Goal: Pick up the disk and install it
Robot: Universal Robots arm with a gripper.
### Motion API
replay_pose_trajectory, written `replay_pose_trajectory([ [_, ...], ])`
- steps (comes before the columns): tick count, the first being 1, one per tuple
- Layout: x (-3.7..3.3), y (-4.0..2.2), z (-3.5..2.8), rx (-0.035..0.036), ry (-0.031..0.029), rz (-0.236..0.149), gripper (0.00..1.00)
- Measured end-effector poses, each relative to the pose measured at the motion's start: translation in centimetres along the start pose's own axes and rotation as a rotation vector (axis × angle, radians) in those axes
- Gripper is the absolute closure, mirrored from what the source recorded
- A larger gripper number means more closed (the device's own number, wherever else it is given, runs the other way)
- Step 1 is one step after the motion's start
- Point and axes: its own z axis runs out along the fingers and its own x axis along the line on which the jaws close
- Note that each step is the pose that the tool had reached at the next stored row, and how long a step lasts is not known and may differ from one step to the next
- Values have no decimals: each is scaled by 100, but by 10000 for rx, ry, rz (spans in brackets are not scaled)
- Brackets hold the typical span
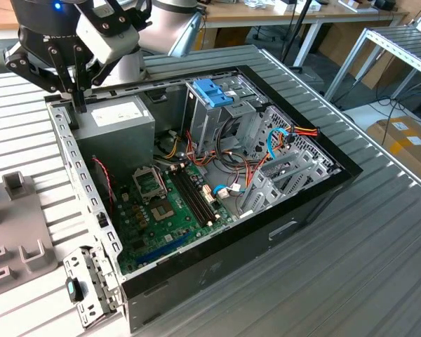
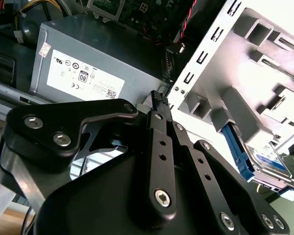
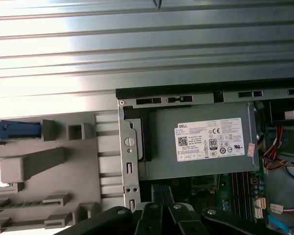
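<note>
The disk (image 2: 267,159) stands upright in a grey holder (image 2: 245,105) outside the computer case; it is dark with a pale label and a bright blue carrier around it. Its blue rail end (image 3: 14,129) also shows in the first wrist view. My gripper (image 1: 77,98) hangs over the case's far corner at the exterior view's left, above the grey power supply (image 1: 116,119). Its black fingers meet at the tips (image 2: 159,98), shut on nothing. The gripper is well apart from the disk.
The open computer case (image 1: 305,210) lies on a ribbed metal table (image 1: 379,267). Inside are a green motherboard (image 1: 172,210), an upright metal drive cage with a blue handle (image 1: 214,91), and light-blue and red cables. The grey fixture (image 1: 14,239) sits at the exterior view's left.
</note>
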Motion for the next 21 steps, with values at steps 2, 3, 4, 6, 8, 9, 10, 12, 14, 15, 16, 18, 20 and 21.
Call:
replay_pose_trajectory([
  [2,9,-1,0,0,1,0,89],
  [3,15,-1,0,0,0,0,89],
  [4,19,-1,0,0,0,0,89],
  [6,28,-2,-1,0,0,0,89],
  [8,41,-3,-1,0,0,0,89],
  [9,47,-3,-1,0,0,0,89],
  [10,50,-4,-1,0,0,0,89],
  [12,59,-4,-2,0,0,0,89],
  [14,67,-5,-2,0,0,0,89],
  [15,71,-5,-2,0,0,0,89],
  [16,76,-6,-2,0,0,0,89],
  [18,86,-6,-2,0,0,0,89],
  [20,98,-7,-3,0,0,0,89],
  [21,102,-8,-3,0,0,0,89],
])
